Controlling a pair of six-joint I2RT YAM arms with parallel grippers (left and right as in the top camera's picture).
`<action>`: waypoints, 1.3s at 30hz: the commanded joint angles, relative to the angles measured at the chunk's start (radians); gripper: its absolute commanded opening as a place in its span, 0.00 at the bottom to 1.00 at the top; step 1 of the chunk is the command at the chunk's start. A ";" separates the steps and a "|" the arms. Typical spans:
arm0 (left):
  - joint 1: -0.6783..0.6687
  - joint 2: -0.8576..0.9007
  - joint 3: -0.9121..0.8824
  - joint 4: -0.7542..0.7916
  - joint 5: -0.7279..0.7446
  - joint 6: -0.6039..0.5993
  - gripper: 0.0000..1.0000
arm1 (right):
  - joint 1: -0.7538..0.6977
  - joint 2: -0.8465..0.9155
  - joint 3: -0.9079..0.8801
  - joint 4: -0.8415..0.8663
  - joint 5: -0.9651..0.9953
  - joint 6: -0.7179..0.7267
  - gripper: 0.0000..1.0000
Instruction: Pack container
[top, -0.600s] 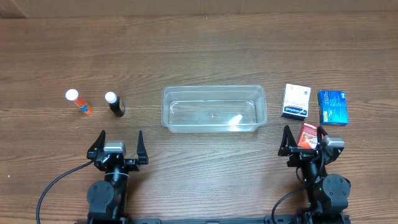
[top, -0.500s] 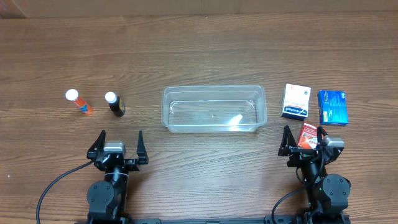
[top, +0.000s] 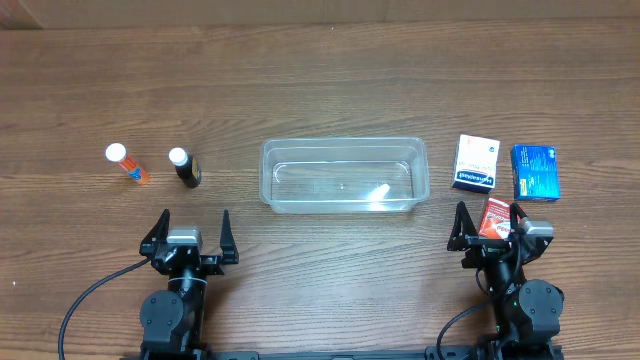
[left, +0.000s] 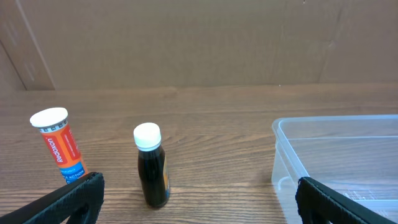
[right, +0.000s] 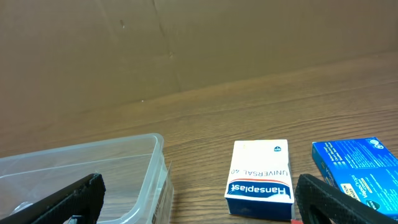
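1. The container (top: 343, 176) lies at the centre of the counter (top: 320, 70) in the overhead view, with its long side running left to right. A bright glint shows on its floor, and I cannot tell whether it is a reflection or an object.
2. Both wrist views cut the container off. One shows only a corner at the lower right, the other only a corner at the lower left.
3. The left tool (top: 193, 222), at the lower left of the overhead view, is spread wide and holds nothing. Its own view shows only two dark tips at the bottom corners.
4. An orange tube (top: 127, 164) and a dark bottle (top: 185, 167), both white-capped, stand left of the container. The bottle's label is unreadable.
5. The right tool (top: 489, 215), at the lower right, is also spread wide. A red box (top: 496, 217) lies between its tips, partly covered.
6. A white box (top: 475, 163) and a blue box (top: 535, 172) lie right of the container. The right wrist view cuts the blue one off at the frame edge.
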 joint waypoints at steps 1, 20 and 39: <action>0.005 -0.007 -0.003 0.003 0.012 0.015 1.00 | 0.004 -0.007 0.000 0.008 0.002 0.000 1.00; 0.005 -0.007 -0.003 0.004 0.019 0.015 1.00 | 0.004 -0.007 0.000 0.011 -0.009 0.001 1.00; 0.005 0.434 0.591 -0.155 0.097 -0.184 1.00 | 0.004 0.565 0.640 -0.345 -0.087 0.147 1.00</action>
